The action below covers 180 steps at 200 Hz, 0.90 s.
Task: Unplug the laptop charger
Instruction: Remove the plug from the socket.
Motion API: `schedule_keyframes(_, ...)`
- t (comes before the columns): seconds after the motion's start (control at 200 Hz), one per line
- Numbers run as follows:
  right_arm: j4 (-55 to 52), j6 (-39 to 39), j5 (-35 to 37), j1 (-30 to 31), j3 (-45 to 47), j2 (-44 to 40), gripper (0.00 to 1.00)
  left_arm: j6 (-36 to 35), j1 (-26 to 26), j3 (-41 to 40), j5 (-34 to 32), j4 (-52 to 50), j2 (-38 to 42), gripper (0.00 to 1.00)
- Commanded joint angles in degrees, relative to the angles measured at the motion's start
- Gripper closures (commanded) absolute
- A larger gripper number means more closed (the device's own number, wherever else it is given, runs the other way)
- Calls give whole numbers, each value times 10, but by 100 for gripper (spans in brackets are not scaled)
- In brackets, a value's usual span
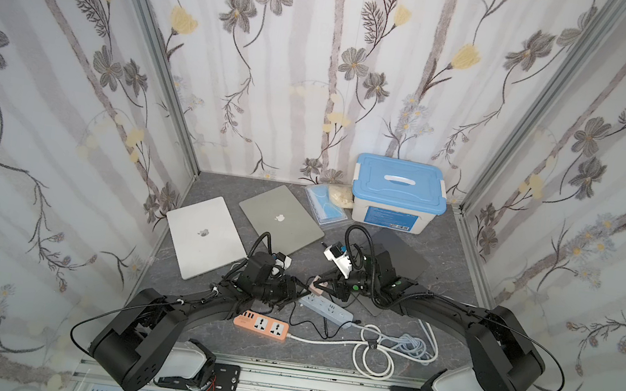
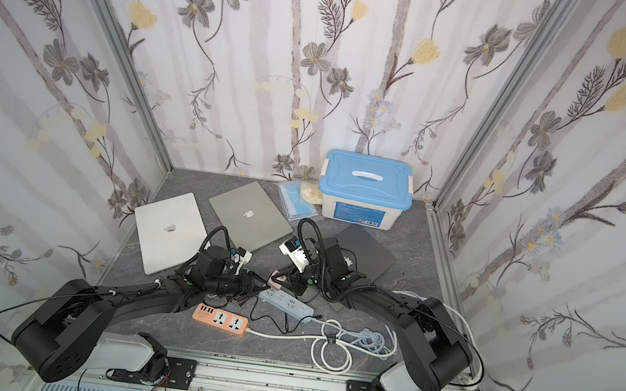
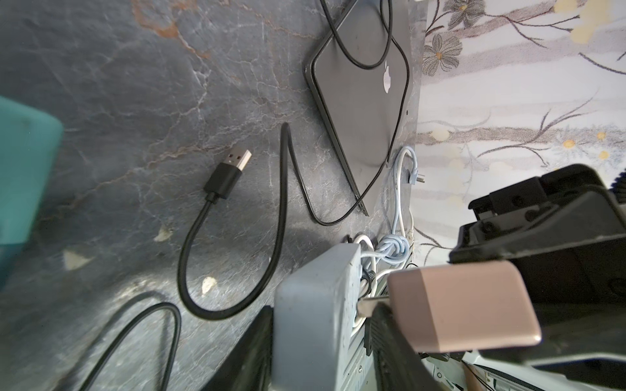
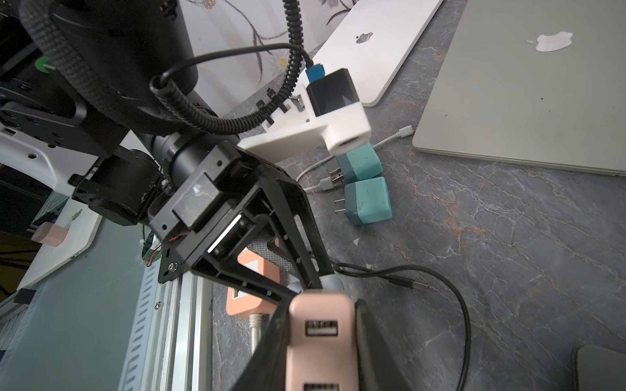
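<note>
Jaws of right gripper (image 4: pixel 323 313) clamped on pink charger (image 4: pixel 321 352), at the grey power strip (image 1: pixel 327 310) end, prongs against its sockets, cannot tell if clear. Left gripper (image 3: pixel 318 315) jaws part open at that strip. One orange strip (image 1: pixel 261 326) just nearer than grey strip. Two teal chargers (image 4: pixel 367 201) beyond it, three closed laptops (image 1: pixel 205 238) farther, one blue-lid box (image 1: pixel 398 193) farthest.

Teal block (image 3: pixel 23 176): blurred, cut by the frame edge. Pink charger (image 4: pixel 321 338): lower end cut off. Grey power strip (image 1: pixel 329 309): one end hidden beneath the left gripper (image 1: pixel 295 293). Dark laptop (image 1: pixel 406 254): partly covered by the right arm (image 1: pixel 436 305).
</note>
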<state>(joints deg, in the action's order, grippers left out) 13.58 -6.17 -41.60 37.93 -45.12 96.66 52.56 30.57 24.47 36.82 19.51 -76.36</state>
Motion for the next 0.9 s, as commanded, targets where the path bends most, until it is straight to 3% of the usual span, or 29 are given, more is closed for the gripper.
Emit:
schedule_keyframes(0.0,55,-3,-47,1,1,4,100,4,1,-1,6,30,-3,57)
schedule_keyframes(0.195,48,-3,-31,1,0,3,100,-5,1,-8,-5,10,1,60)
schedule_keyframes(0.365,-8,12,32,0,-25,0,100,-49,1,10,-34,-109,-7,59)
schedule_keyframes(0.649,-70,26,94,-4,-84,18,100,-50,24,10,-32,-100,-58,59)
schedule_keyframes(0.894,-100,27,127,-9,-132,60,100,-62,30,20,-40,-119,-54,54)
